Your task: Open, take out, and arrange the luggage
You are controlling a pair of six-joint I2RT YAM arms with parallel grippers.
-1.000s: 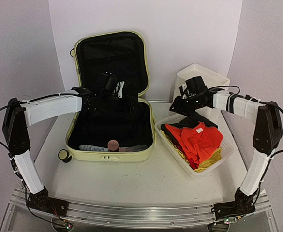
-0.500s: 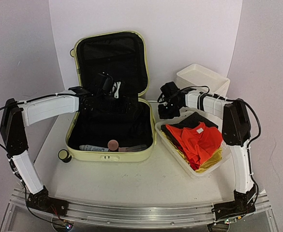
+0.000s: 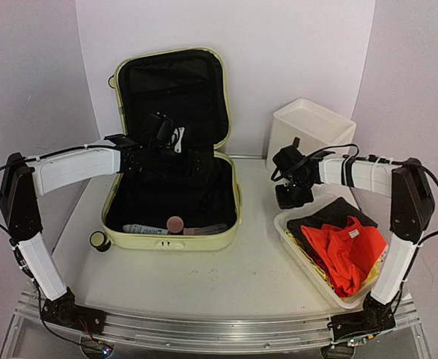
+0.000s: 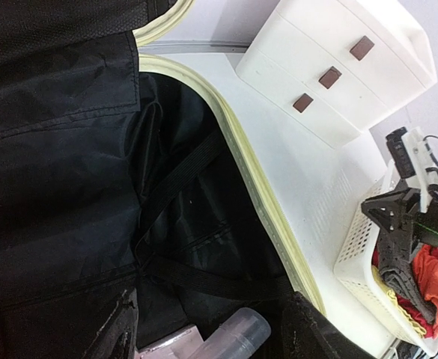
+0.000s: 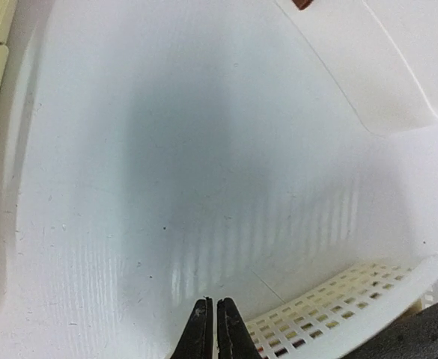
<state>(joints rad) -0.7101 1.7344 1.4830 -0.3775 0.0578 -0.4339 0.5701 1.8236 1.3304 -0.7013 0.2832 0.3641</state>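
White tabletop (image 3: 226, 280), overhead: pale yellow-green hard-shell luggage (image 3: 166, 241) open, left of centre; left gripper (image 3: 165, 136) over its interior, nearer arm. Left wrist: jaws spread above black lining (image 4: 54, 187). Right wrist: right gripper (image 5: 210, 329) pressed together at white mesh basket (image 5: 331, 303).

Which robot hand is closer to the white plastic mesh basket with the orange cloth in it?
Right. The right gripper is right by the white mesh basket's far rim, shut. The left gripper is over the open pale yellow-green hard-shell suitcase, farther away.
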